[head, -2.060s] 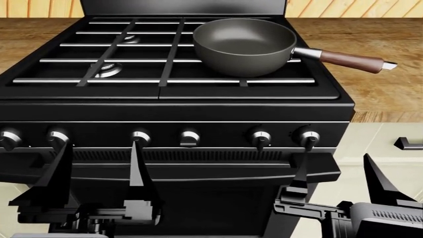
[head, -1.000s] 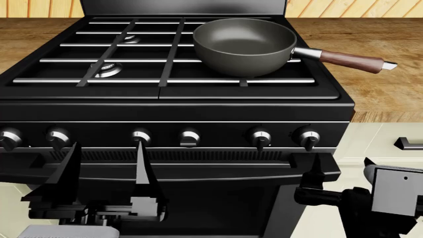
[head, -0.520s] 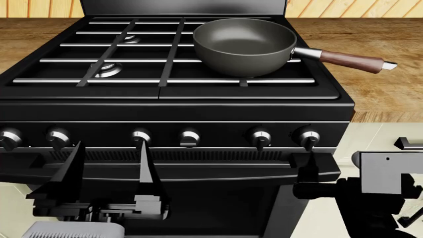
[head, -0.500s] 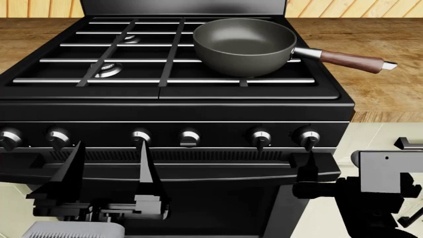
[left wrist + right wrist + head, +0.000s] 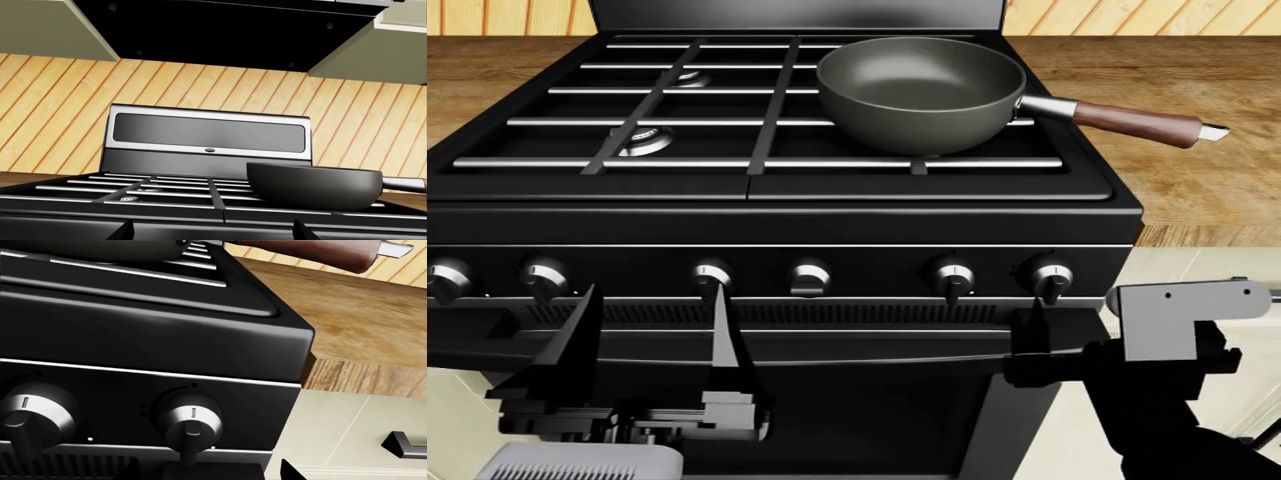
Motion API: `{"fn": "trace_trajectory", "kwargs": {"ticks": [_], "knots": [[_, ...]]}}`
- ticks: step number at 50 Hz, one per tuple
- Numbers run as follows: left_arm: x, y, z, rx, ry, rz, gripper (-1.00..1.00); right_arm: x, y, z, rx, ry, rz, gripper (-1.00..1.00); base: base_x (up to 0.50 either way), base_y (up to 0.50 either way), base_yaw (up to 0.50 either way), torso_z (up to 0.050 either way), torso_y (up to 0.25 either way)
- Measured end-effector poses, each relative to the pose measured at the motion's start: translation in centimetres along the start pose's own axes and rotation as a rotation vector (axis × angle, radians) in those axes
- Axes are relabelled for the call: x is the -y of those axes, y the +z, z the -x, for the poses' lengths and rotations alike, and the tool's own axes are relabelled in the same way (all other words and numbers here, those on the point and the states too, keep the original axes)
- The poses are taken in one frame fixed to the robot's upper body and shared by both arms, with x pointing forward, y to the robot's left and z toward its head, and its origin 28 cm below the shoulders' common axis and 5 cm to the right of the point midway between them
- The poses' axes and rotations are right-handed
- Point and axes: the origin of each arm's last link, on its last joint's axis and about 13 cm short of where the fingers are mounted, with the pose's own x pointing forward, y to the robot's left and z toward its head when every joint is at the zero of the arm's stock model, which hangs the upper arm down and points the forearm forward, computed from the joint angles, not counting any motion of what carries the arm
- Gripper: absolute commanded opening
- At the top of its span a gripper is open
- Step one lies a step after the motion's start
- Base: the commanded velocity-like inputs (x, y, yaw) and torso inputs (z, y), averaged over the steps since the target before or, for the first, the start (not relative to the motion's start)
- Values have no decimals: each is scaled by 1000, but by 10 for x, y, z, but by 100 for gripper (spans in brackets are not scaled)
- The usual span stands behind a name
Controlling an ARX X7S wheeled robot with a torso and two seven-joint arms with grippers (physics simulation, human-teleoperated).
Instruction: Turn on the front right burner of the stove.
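Low at the left, the left tool [image 5: 647,325] points upward with its two dark, tapered fingers [image 5: 571,340] set well apart, wide open, nothing between them. Beneath them sits the blocky black wrist housing with a pale ribbed part at its base. At the right, the right arm reaches up from below, its wrist turned so a flat grey plate faces up. Of the right tool [image 5: 1034,340] only one slim dark finger shows, so its spread cannot be told.
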Motion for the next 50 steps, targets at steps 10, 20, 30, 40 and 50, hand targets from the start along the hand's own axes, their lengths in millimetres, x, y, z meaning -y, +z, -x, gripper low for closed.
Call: {"fn": "trace_trajectory", "kwargs": {"ticks": [10,20,30,40,50], "knots": [[0,-1,0,-3,-2,0,100,-2,-4,-9,4,4,-18,100,0,0,0,0,0],[1,-2,-1,-6,-6,-1,100,-4,-9,-16,15,5,-34,100,0,0,0,0,0],[1,-2,-1,-9,-9,-3,100,-6,-15,-20,20,10,-47,100,0,0,0,0,0],[2,-2,-2,-11,-12,-4,100,-8,-20,-22,16,15,-56,100,0,0,0,0,0],[3,-3,-3,-14,-16,-4,100,-9,-23,-26,17,18,-66,100,0,0,0,0,0]]}}
